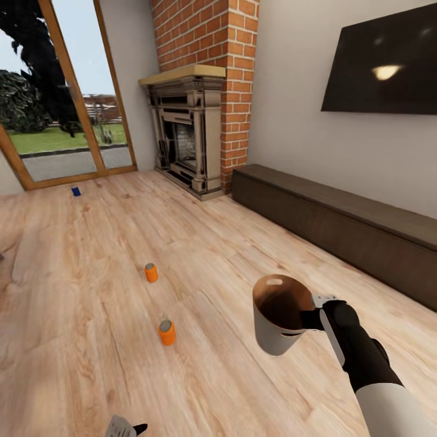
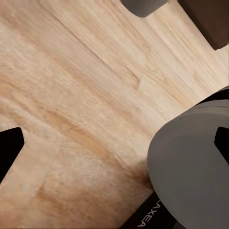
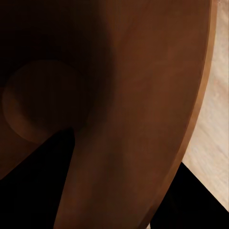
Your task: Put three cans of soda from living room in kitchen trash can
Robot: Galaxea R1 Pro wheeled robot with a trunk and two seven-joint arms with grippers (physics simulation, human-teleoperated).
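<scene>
1. The right end effector [image 1: 311, 318] is closed on the rim of the tash can [image 1: 276, 325], one finger inside the wall and one outside, and holds it in the air above the wood plank floor [image 1: 212, 243], tilted so its brown inside faces up and toward the camera.
2. In the right wrist view the can's brown inner wall [image 3: 138, 95] and round bottom are close up, with a dark finger [image 3: 33, 191] inside and a strip of floor past the copper rim.
3. Three soda cans stand on the floor to the left of the held bin. The nearest orange can [image 1: 167, 332] is upright, well apart from the bin.
4. The second orange can [image 1: 151, 272] stands farther off, roughly in line with the first one.
5. The dark blue can [image 1: 76, 191] is far away, just before the wood-framed glass doors [image 1: 67, 91].
6. The left end effector [image 1: 124, 428] is low at the bottom edge of the head view; its fingers [image 2: 9, 148] show well apart in the left wrist view, gripping nothing, over bare floor beside the robot's grey body [image 2: 191, 162].
7. The red brick fireplace [image 1: 194, 103] stands in the corner, with a long dark low cabinet [image 1: 340, 224] along the wall under the TV [image 1: 382, 60].
</scene>
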